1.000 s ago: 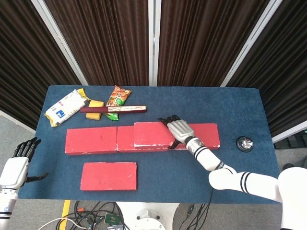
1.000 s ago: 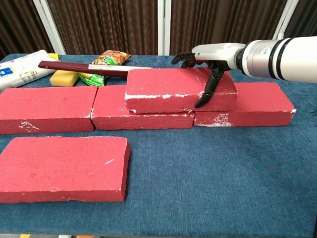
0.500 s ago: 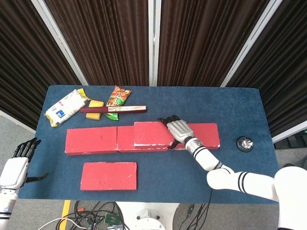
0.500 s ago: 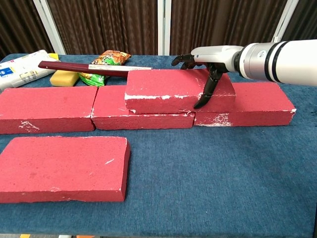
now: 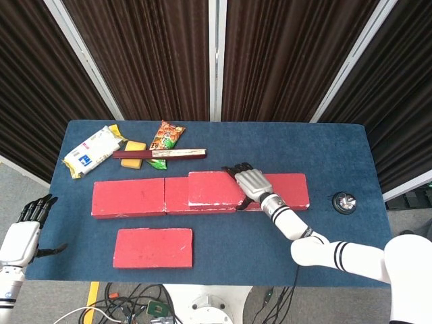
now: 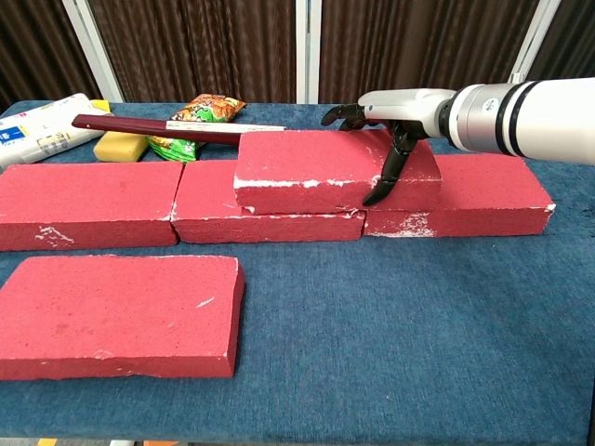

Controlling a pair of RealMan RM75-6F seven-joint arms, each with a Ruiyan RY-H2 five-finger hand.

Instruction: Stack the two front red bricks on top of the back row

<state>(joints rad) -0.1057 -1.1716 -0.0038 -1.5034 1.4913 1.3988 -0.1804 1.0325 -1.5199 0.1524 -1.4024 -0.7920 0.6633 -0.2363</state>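
Three red bricks form the back row: the left one [image 5: 128, 198] [image 6: 88, 203], the middle one [image 6: 265, 223] and the right one [image 5: 293, 189] [image 6: 483, 195]. A fourth red brick [image 5: 212, 187] [image 6: 316, 167] lies flat on top of the middle and right ones. My right hand [image 5: 251, 181] [image 6: 395, 116] grips its right end, fingers over the top far edge and thumb down the front face. Another red brick [image 5: 153, 247] [image 6: 116, 316] lies alone at the front left. My left hand [image 5: 27, 226] hangs open off the table's left edge.
Behind the row lie a dark red stick-shaped box [image 5: 159, 154] [image 6: 167, 125], a snack bag [image 5: 166, 137], a yellow sponge [image 5: 135, 147] and a white packet [image 5: 91, 150]. A small silver knob [image 5: 345, 201] sits near the right edge of the blue table [image 5: 324, 148].
My right hand has stayed in place on the stacked brick. The bricks and my left hand have not moved.
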